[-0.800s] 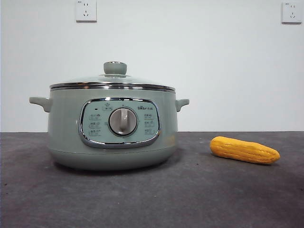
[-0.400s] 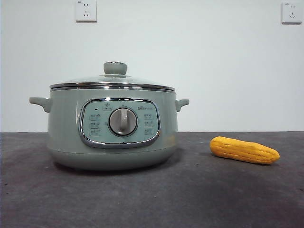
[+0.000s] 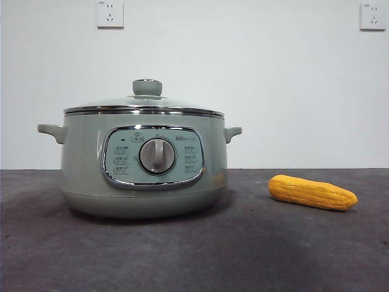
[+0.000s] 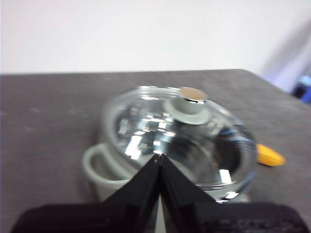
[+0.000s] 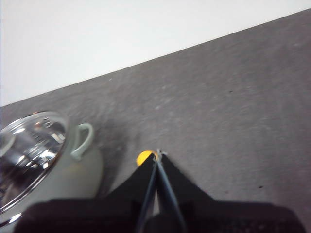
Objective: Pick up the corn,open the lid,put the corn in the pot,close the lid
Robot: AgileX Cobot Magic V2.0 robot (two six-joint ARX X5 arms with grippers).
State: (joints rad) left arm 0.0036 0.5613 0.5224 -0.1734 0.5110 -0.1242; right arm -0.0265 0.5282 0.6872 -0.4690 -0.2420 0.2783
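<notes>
i was at the very start, and the first job was to pick up the corn. it lay flat on the dark table, off to one side of the pot and not touching it. my right gripper hung above it with both jaws pressed together, and only a bit of yellow showed past the tips. i thought i should open those jaws wide first, then come straight down over the thick middle of the corn, since it is round and could roll away. my left gripper waited over the pot with its jaws pressed together too, holding nothing. the lid sat flat on the pot, its knob on top. through the glass i saw only shiny spots, so i could not tell if anything was inside.
</notes>
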